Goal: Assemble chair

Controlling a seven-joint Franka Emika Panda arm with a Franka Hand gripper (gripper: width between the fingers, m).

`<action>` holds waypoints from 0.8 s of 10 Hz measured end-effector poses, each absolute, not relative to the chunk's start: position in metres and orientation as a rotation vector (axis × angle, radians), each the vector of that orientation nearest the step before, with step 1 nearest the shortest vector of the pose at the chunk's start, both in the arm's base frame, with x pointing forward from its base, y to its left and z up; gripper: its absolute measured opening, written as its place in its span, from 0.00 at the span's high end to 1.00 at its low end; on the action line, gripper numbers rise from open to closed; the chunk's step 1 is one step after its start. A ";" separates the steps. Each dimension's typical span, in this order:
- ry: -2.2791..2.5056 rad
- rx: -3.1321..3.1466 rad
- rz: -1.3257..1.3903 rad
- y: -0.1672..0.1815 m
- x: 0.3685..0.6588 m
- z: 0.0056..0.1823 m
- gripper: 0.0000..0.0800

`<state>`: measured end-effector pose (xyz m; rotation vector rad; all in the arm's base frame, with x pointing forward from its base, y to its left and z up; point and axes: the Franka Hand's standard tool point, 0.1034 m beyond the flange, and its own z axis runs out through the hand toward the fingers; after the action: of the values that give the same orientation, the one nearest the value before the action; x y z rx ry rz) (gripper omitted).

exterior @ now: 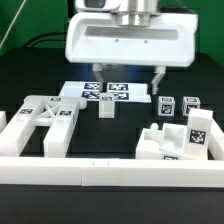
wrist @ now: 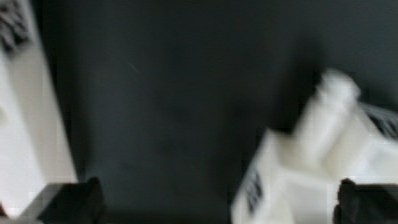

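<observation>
In front of the marker board (exterior: 105, 92) the table (exterior: 115, 140) lies bare as far as the rail (exterior: 110, 172). A leg block (exterior: 107, 108) stands at the board's front edge. The frame (exterior: 45, 125) closes the exterior view's left of the board, small blocks (exterior: 165, 105) and a larger part (exterior: 165, 145) its right.
</observation>
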<state>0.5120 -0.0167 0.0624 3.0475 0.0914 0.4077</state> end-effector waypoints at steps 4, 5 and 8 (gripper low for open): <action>0.114 3.051 0.334 -0.033 0.503 0.051 0.19; 0.112 3.067 0.284 -0.031 0.501 0.049 0.19; 0.004 3.136 -0.084 -0.033 0.490 0.045 0.19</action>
<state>0.4898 -0.0330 0.0446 3.1358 0.0042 -0.0841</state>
